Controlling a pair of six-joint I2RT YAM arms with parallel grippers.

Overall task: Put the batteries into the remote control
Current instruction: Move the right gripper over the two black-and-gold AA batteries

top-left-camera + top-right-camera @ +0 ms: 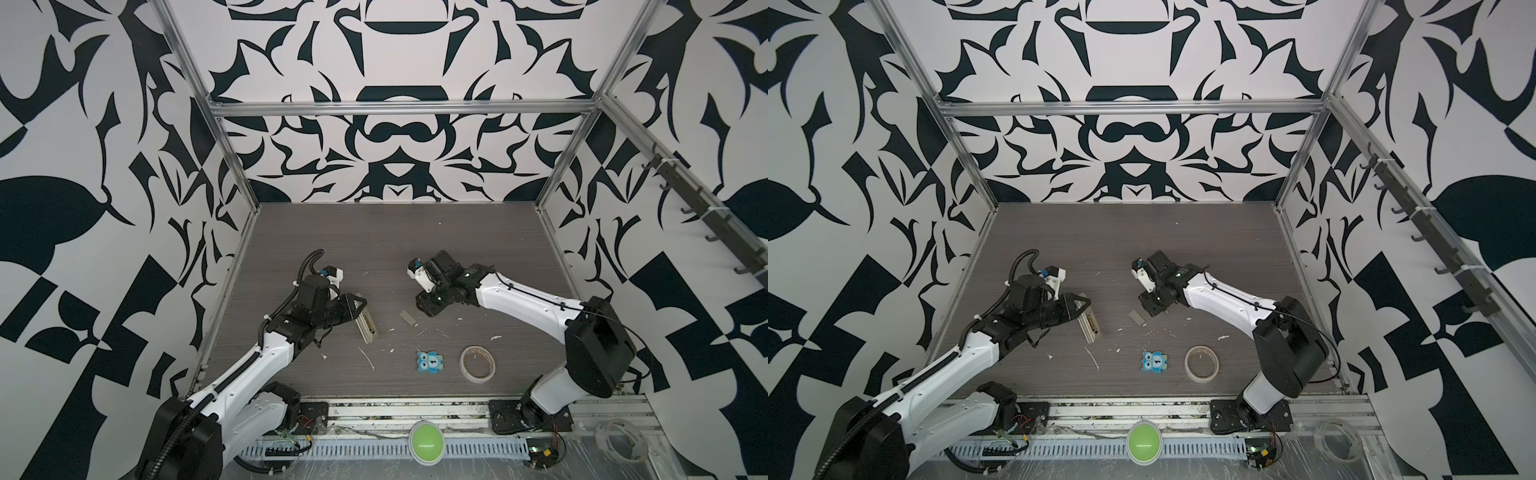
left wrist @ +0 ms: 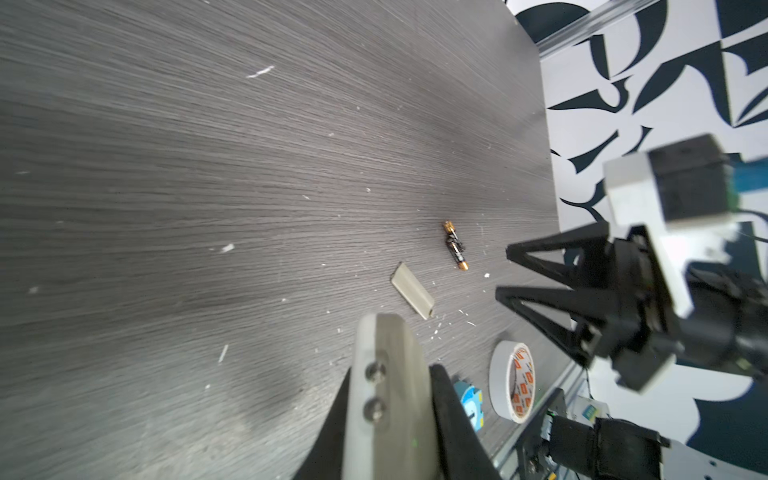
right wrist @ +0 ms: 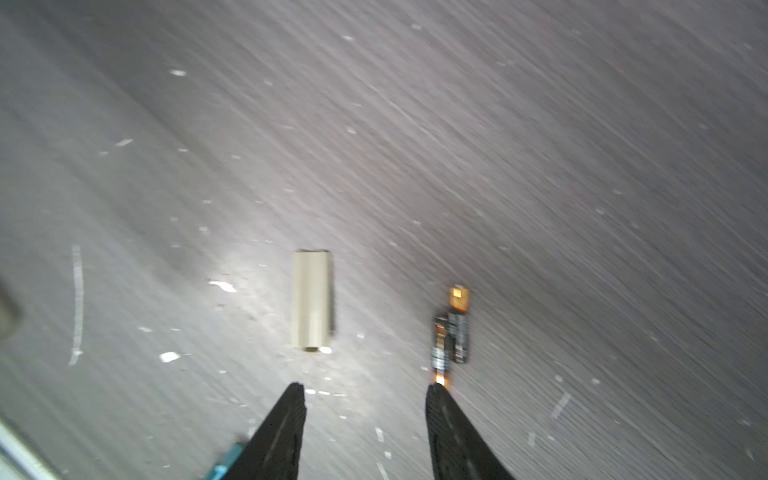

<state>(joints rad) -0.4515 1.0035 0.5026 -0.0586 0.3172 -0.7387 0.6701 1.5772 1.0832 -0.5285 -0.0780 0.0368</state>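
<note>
My left gripper [image 1: 360, 306] is shut on the remote control [image 1: 365, 326], a slim off-white bar that sticks out past its fingertips towards the table's front; in the left wrist view the remote control [image 2: 390, 399] fills the gap between the jaws. Two batteries [image 3: 451, 332], dark with gold ends, lie side by side on the table. My right gripper [image 3: 365, 386] hangs open over the table with nothing between its fingers. In the right wrist view one fingertip [image 3: 436, 395] lines up with the nearer battery's end, but it is still well above it. The left wrist view also shows the batteries [image 2: 455, 246] and the right gripper [image 2: 503, 270]. In both top views the batteries are hidden.
A small beige cover piece [image 1: 408, 318] lies flat between the two grippers. A blue owl tile [image 1: 430, 362] and a tape roll [image 1: 478, 362] sit nearer the front edge. White scraps are scattered over the tabletop. A green button [image 1: 426, 440] sits on the front rail.
</note>
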